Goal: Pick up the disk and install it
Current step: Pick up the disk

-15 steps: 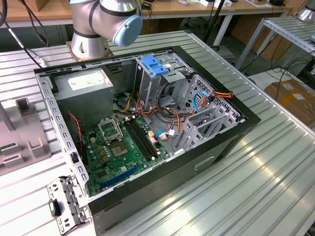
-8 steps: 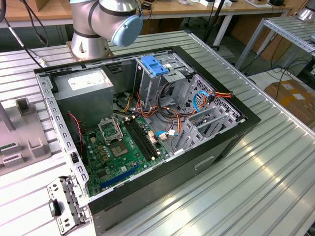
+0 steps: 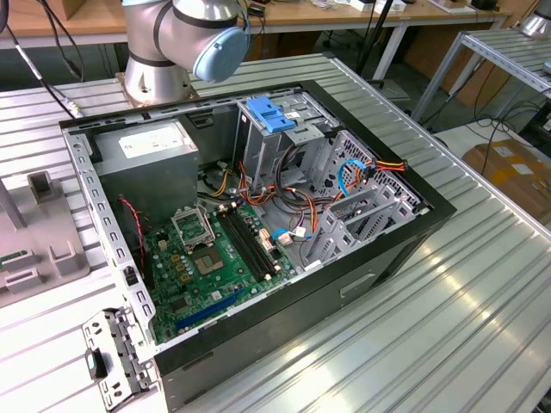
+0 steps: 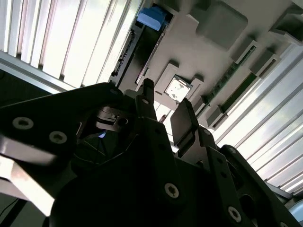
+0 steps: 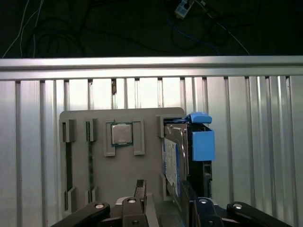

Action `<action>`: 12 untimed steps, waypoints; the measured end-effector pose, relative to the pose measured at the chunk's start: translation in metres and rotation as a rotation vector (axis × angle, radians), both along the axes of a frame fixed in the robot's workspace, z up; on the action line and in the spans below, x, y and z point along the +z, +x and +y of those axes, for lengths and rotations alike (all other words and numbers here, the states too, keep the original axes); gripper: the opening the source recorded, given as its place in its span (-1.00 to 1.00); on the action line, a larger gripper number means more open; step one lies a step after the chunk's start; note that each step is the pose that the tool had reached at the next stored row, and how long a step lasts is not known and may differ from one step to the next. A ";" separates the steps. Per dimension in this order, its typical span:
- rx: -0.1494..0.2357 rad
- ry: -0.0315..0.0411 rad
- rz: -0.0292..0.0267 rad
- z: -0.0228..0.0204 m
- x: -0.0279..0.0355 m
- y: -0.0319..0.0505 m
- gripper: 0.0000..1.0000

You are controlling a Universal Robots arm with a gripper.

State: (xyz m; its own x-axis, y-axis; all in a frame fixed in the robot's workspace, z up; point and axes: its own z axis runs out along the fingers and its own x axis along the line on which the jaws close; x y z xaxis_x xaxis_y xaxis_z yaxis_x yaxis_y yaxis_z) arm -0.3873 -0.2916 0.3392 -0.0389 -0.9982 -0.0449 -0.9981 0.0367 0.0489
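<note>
The disk (image 5: 173, 163) stands on its edge in a slot at one side of a grey parts holder (image 5: 120, 172). Its silver face carries a white label, and a blue plastic rail (image 5: 202, 142) runs along it. In the second wrist view the disk (image 4: 150, 19) lies at the far end of the same holder (image 4: 222, 21). My gripper (image 5: 162, 189) hovers above the holder, open, with nothing between its black fingers (image 5: 140, 189). One finger sits over the holder's flat part and the other close to the disk's near end. Through the gap of the gripper (image 4: 165, 97) I see a processor chip (image 4: 177, 89).
An open computer case (image 3: 379, 258) lies on the ribbed metal table (image 3: 482, 301), with a motherboard (image 3: 207, 258), a grey power supply (image 3: 151, 159), cables and a drive cage topped by a light-blue latch (image 3: 271, 116). The arm's base (image 3: 164, 52) stands behind the case. The holder (image 3: 39, 241) sits at the exterior view's left.
</note>
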 end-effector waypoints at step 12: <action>0.021 0.0000 0.0000 0.0201 -0.0002 -0.0121 -0.16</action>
State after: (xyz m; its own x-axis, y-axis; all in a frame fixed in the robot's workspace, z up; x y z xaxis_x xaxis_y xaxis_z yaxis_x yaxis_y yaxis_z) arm -0.3994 -0.2715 0.3390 -0.0184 -0.9988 -0.0448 -0.9987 0.0162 0.0489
